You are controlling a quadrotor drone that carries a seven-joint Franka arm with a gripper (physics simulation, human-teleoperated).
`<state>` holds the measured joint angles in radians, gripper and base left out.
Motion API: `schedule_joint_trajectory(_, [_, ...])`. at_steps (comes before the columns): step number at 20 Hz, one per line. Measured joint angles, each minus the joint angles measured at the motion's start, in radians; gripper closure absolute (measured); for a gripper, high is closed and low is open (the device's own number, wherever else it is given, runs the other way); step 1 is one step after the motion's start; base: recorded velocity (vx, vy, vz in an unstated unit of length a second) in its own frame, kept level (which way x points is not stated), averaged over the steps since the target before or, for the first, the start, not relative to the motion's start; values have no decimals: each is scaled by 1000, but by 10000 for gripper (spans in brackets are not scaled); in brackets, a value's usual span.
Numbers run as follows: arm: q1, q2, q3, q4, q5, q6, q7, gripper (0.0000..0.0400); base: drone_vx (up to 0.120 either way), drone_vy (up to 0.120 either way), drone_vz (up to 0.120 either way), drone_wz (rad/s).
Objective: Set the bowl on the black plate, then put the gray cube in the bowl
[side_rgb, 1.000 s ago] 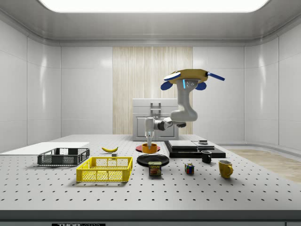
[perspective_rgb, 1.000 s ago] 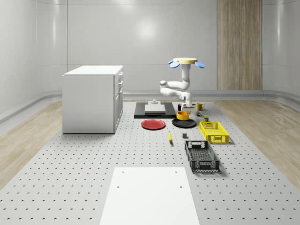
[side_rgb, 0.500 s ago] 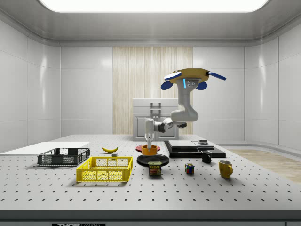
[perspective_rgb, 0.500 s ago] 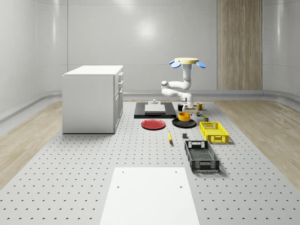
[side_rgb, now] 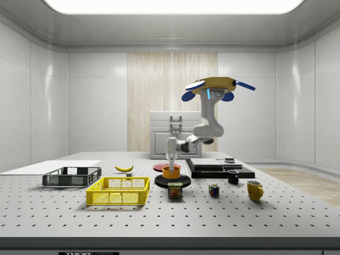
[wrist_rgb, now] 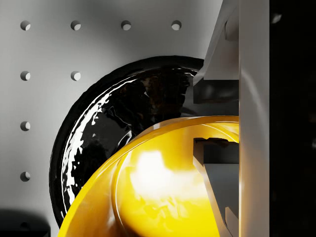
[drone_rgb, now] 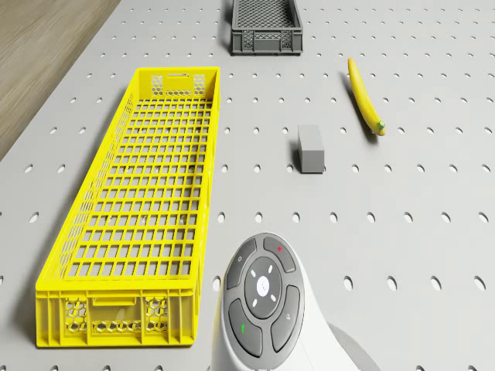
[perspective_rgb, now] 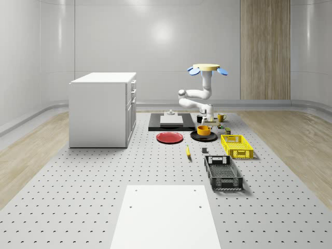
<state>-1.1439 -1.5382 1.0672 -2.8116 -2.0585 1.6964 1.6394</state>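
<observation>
Side view: bowl rests on plate.
Open jaws straddle its rim; drone hovers beside, upper centre.

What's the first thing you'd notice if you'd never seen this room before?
Probably the flying drone hovering above the table, its white arm bent down to an orange bowl resting on the black plate. Next, the bright yellow crate near the table's front in the side view, with the small gray cube lying between it and a banana.
</observation>
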Motion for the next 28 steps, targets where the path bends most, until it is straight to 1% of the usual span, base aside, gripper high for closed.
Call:
schedule_joint_trajectory(5, [5, 5, -55, 10, -54, 16, -4, 300, 0, 0, 0, 0])
schedule_joint_trajectory(6, [6, 6, -63, 11, -61, 18, -5, 276, 0, 0, 0, 0])
schedule_joint_trajectory(7, [7, 8, -68, 12, -67, 18, -6, 215, 0, 0, 0, 0])
schedule_joint_trajectory(8, [10, 9, -70, 12, -69, 17, -8, 168, 0, 0, 0, 0])
schedule_joint_trajectory(9, [13, 10, -69, 9, -68, 14, -9, 131, 0, 0, 80, 0])
schedule_joint_trajectory(11, [19, 12, -64, 3, -65, 8, -11, 79, 0, 0, 120, 0])
schedule_joint_trajectory(13, [24, 15, -61, 0, -63, 2, -13, 48, 80, -60, 120, 0])
schedule_joint_trajectory(15, [28, 18, -59, -3, -63, -2, -15, 29, 120, -120, 40, 0])
schedule_joint_trajectory(18, [33, 23, -58, -5, -64, -8, -18, 14, 120, -120, 0, 0])
schedule_joint_trajectory(26, [42, 35, -59, -8, -68, -21, -24, 2, 120, -120, 0, 0])
schedule_joint_trajectory(28, [44, 38, -60, -8, -69, -24, -26, 1, 120, -40, 0, 0])
